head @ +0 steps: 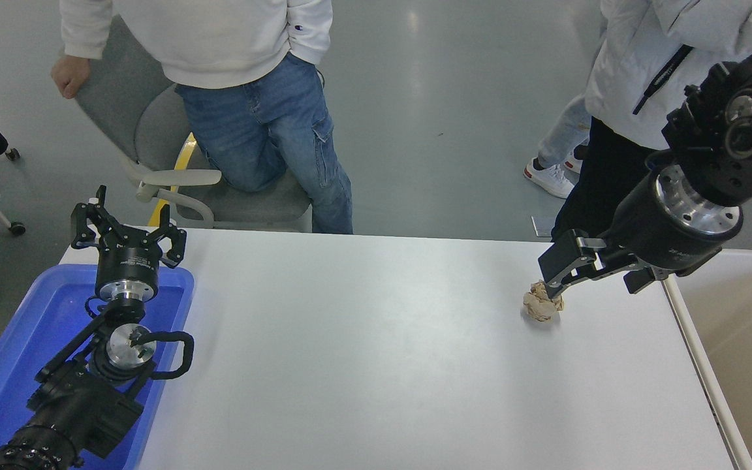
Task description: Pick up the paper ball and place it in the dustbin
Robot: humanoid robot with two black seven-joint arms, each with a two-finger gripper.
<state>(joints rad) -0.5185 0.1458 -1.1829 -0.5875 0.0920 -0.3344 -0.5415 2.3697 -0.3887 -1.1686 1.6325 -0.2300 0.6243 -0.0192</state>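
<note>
paper ball [541, 306] on table [363, 352], dustbin [751, 339] right, tray [17, 346] left

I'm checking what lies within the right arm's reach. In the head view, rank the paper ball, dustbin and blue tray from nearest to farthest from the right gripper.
1. Paper ball: on the table, well below the right gripper tips.
2. Dustbin: off the table's right edge.
3. Blue tray: far left, under the parked left gripper.

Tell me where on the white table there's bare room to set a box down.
The widest free patch runs across the middle of the table, between the blue tray under the parked left gripper and the paper ball. It is crowded at the right, where the right gripper hangs over the ball beside the dustbin.
</note>
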